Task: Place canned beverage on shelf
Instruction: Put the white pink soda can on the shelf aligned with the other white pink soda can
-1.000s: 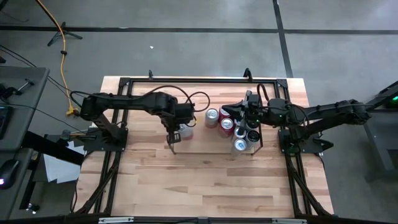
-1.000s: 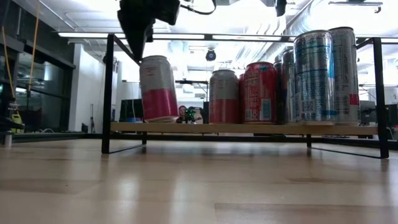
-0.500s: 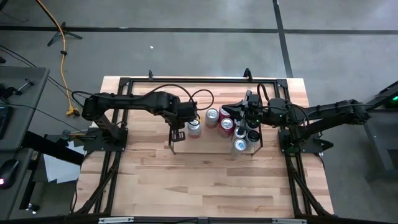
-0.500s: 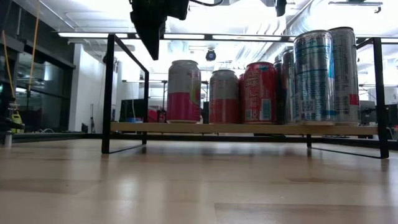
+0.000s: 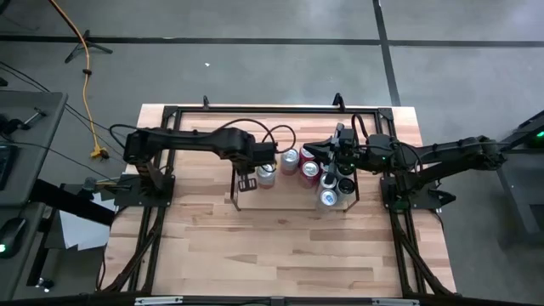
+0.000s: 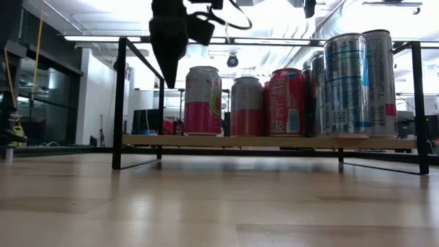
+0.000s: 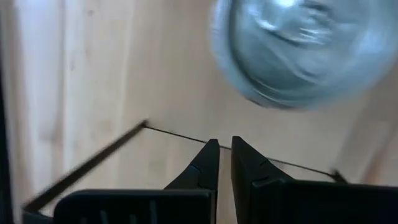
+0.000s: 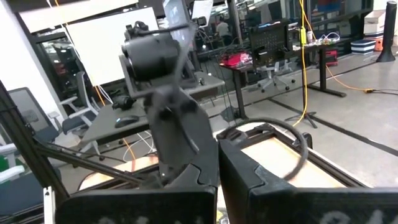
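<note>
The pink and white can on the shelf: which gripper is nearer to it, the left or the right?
Left. The left gripper, shut, hovers just beside the pink and white can, not touching. The right gripper, shut, waits above the other cans at the shelf's far end.

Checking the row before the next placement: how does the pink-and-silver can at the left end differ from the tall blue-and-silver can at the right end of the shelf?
The pink-and-silver can is short, with a pink lower band; the tall blue-and-silver can rises well above it, with blue patterning. The pink one stands alone at the row's left end, with a gap to the next can; the tall one is packed among other cans. Both stand upright on the shelf.
</note>
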### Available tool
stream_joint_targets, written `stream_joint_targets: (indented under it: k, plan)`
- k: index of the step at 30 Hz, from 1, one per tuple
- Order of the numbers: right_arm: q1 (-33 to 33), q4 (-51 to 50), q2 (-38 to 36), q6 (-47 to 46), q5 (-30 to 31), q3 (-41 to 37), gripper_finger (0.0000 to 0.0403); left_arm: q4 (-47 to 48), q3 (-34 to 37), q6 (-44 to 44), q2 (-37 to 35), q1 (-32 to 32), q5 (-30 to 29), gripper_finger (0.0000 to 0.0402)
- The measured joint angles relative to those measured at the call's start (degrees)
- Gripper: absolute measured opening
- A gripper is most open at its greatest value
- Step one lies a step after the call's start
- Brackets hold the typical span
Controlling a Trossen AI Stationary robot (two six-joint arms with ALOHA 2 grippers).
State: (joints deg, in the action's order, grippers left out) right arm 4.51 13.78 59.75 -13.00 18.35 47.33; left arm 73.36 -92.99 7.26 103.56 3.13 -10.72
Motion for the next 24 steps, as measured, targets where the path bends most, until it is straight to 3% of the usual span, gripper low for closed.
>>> stream_joint_targets:
  k: [8,14,24]
  plan:
    - [0.00,0.09,0.00,0.01,-0.13,0.00,0.0000,-2.91,0.00,-0.42,0.99,0.29,-10.25,0.0000]
    - [-0.01,0.02,0.00,0.00,-0.12,0.00,0.0000,-6.10,-0.07,-3.89,0.49,0.28,-6.26,0.0000]
    - [0.02,-0.77,0.00,0.01,-0.11,0.00,0.0000,-6.13,-0.07,-2.96,0.43,-0.93,-4.98,0.0000]
